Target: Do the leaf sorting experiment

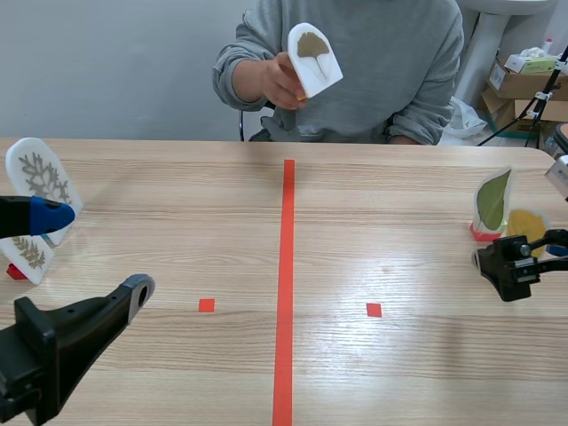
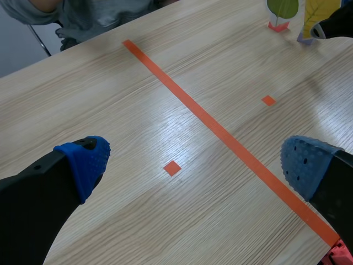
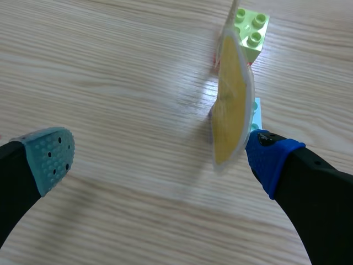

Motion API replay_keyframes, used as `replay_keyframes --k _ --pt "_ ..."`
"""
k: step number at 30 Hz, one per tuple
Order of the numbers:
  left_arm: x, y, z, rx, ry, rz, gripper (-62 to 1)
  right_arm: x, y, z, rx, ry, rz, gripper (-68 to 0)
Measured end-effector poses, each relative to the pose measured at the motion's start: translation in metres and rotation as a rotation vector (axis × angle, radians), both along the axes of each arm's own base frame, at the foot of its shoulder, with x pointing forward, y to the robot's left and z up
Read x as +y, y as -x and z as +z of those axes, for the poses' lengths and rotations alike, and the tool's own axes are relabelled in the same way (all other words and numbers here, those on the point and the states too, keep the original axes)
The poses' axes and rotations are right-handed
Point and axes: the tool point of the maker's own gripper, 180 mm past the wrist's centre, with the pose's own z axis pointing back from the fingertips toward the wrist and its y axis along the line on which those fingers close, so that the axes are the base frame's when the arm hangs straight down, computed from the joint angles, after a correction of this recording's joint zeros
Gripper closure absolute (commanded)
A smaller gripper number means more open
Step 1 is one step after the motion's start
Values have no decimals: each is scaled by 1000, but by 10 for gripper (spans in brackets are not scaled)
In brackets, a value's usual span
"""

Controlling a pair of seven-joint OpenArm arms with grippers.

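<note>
Yellow leaf card (image 3: 229,105), just beside wide right end effector (image 3: 160,157), left end effector (image 2: 196,163) wide

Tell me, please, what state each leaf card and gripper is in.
White laminated card with brown fan-shaped leaf: held in person's hand.
White card with pale branching leaf: standing upright.
White card with tan feathery leaf: upright.
Card with green leaf: upright on red block.
Card with yellow leaf: upright.
Left gripper: open.
Right gripper: open.
</note>
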Motion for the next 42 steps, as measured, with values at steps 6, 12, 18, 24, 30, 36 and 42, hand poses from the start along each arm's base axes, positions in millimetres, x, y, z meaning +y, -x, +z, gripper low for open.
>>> replay_keyframes --k 6,12,18,24,30,36,42 --pt "0 0 0 0 -1 0 -623 33 54 29 -30 61 161 -644" --pt "0 0 0 0 -1 0 -623 88 87 70 -123 64 361 -644" --pt "0 0 0 0 -1 0 -623 114 94 93 -184 -25 450 -644" --pt "2 1 -6 -4 -64 -10 -623 115 93 93 -186 -62 438 -644" --pt "3 1 -6 -5 -68 -11 -623 116 93 95 -186 -90 430 -644" --pt "3 1 -6 -5 -68 -11 -623 115 89 99 -193 -81 447 -644" --pt "3 1 -6 -5 -68 -11 -623 115 89 99 -193 -81 447 -644"
